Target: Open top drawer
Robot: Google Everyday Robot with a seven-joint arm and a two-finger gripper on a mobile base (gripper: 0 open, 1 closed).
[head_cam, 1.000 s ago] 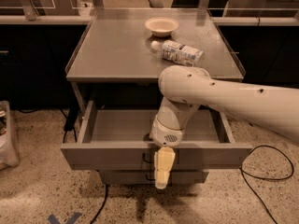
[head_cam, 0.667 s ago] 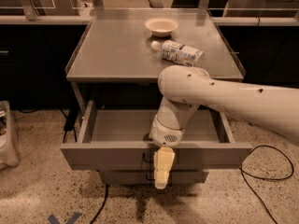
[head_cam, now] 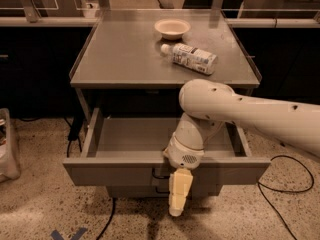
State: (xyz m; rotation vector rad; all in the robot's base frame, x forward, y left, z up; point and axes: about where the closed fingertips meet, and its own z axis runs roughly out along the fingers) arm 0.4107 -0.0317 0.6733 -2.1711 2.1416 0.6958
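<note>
Grey bench (head_cam: 125, 59), speckled floor (head_cam: 40, 209). Top drawer (head_cam: 120, 171) stands well out: still being pulled further. Claw (head_cam: 176, 206) at drawer front, open, gripping nothing.

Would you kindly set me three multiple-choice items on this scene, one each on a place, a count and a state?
1. The bottle lies: A on the floor; B on the table top near the bowl; C in a box.
2. Bowls on the table top: A one; B two; C three.
3. The top drawer is: A shut; B taken out; C pulled open.
Answers: 1 B, it lies on its side by the bowl; 2 A, only one shows; 3 C, its inside shows, and the gripper hangs before its front.
</note>
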